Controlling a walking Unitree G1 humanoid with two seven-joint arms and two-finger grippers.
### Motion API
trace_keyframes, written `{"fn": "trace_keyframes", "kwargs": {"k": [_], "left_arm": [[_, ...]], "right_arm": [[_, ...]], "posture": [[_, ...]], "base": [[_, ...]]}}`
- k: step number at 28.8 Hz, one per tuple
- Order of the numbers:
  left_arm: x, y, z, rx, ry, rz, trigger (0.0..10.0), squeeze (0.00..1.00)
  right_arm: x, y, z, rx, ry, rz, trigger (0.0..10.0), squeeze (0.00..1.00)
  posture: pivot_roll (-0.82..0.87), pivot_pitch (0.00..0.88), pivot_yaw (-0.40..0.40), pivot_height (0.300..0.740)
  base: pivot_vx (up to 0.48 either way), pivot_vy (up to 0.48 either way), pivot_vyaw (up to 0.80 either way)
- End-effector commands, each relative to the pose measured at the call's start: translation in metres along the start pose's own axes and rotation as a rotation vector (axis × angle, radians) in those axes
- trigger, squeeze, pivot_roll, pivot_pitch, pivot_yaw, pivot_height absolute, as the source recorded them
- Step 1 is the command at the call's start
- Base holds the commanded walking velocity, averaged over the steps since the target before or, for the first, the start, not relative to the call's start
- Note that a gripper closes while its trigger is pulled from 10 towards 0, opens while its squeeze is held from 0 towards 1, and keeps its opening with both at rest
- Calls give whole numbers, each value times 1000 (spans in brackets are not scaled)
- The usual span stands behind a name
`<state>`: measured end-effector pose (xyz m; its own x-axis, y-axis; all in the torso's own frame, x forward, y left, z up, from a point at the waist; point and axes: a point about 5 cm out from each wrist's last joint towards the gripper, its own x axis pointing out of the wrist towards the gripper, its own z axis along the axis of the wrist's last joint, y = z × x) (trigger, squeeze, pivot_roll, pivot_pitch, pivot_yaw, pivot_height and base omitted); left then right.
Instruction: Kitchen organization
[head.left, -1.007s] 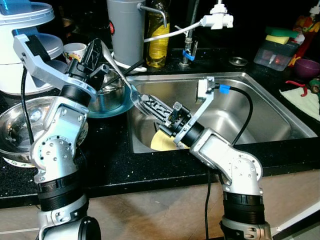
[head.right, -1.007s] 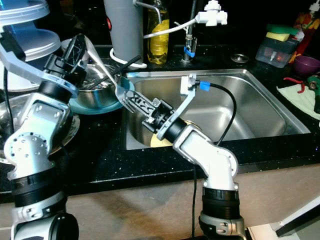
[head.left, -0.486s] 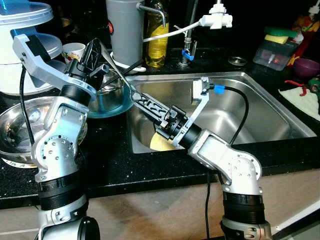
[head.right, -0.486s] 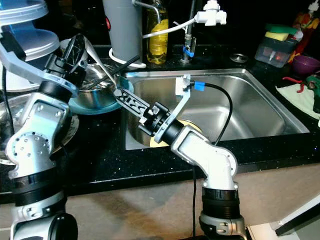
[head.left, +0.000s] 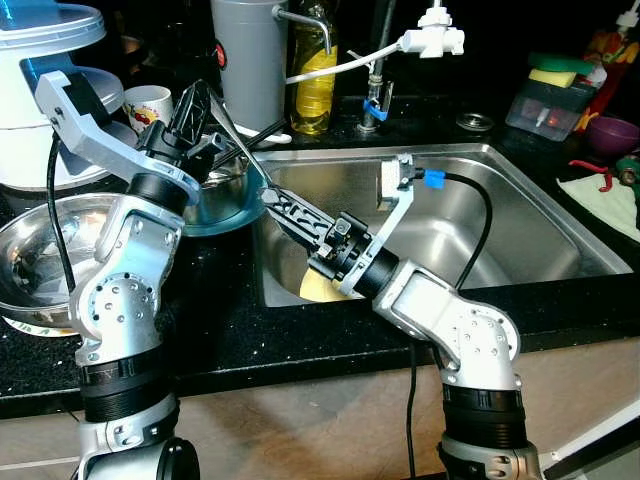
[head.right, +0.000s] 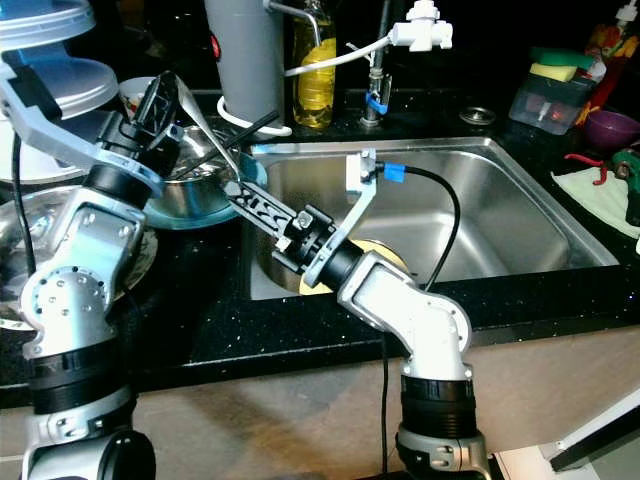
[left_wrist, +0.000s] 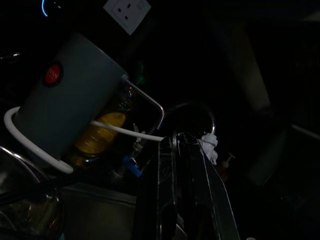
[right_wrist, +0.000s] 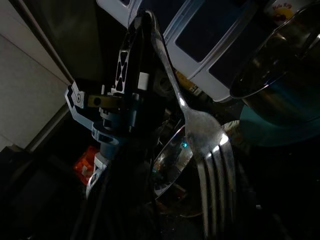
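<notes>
A metal fork (head.left: 238, 148) hangs slanted over the counter at the sink's left rim, handle up, tines down toward the basin. My left gripper (head.left: 200, 105) is shut on the handle; the left wrist view shows its fingers (left_wrist: 172, 190) closed on shiny metal. My right gripper (head.left: 274, 196) reaches up out of the sink and its tip meets the fork's tined end. In the right wrist view the fork (right_wrist: 200, 130) runs from the left gripper (right_wrist: 131, 70) down to wide tines close to the camera.
The steel sink (head.left: 480, 220) holds a yellow plate (head.left: 318, 288) under my right arm. A steel bowl on a teal plate (head.left: 218, 200) sits left of the sink, and a larger steel bowl (head.left: 30, 250) further left. Grey jug (head.left: 250, 60), oil bottle (head.left: 317, 75) and tap (head.left: 380, 70) stand behind.
My right gripper has barely moved, its tip still at the fork's tines. The left gripper still holds the fork and has barely shifted.
</notes>
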<state>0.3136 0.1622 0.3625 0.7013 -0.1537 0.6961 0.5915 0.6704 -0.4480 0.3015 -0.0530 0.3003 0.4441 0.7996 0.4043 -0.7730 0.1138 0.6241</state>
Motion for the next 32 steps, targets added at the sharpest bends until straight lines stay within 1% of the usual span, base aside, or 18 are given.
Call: {"fn": "trace_keyframes", "kwargs": {"k": [1, 6, 9, 15, 18, 19, 21, 22, 25, 29, 30, 32], "left_arm": [[-3, -1, -1, 10, -6, -4, 0, 0], [-2, 0, 0, 17, -10, 1, 0, 0], [-2, 4, 0, 26, -21, 32, 0, 0], [-2, 3, -3, 37, -18, 32, 0, 0], [-2, 2, -4, 70, -11, 33, 0, 0], [-2, 3, -5, 73, -9, 34, 3490, 1000], [-2, 3, -6, 75, -7, 35, 3490, 1000], [-2, 2, -7, 74, -6, 31, 10000, 1000], [-2, 2, -7, 70, -5, 28, 10000, 1000], [0, 9, -4, 98, -14, 76, 10000, 1000], [0, 12, 0, 89, -35, 95, 10000, 0], [0, 18, 7, 58, -81, 137, 10000, 0]], "right_arm": [[2, 4, 2, -4, -11, 22, 0, 0], [2, 4, 2, -6, -17, 23, 0, 0], [1, 4, 2, -11, -24, 14, 0, 0], [0, 4, 3, -11, -32, 10, 0, 0], [0, 4, 4, -7, -41, 9, 0, 0], [0, 5, 4, -7, -44, 9, 0, 0], [0, 5, 4, -7, -46, 9, 0, 0], [-1, 5, 5, -7, -50, 7, 0, 0], [-2, 4, 7, -3, -70, -1, 0, 0], [-5, 3, 13, 1, -94, -12, 0, 0], [-8, 1, 17, 5, -118, -22, 0, 0], [-13, -3, 30, 8, -182, -48, 0, 0]], "posture": [[26, 193, -11, 740], [25, 187, -11, 740], [18, 178, -6, 740], [16, 172, -2, 740], [16, 172, -2, 740], [16, 172, -2, 740], [16, 172, -2, 740], [13, 170, 2, 740], [12, 172, 3, 740], [13, 175, 3, 740], [13, 176, 3, 740], [14, 179, 3, 740]], "base": [[0, 0, 0], [0, 0, 0], [0, 0, 0], [0, 0, 0], [0, 0, 0], [0, 0, 0], [0, 0, 0], [0, 0, 0], [0, 0, 0], [0, 0, 0], [0, 0, 0], [0, 0, 0]]}}
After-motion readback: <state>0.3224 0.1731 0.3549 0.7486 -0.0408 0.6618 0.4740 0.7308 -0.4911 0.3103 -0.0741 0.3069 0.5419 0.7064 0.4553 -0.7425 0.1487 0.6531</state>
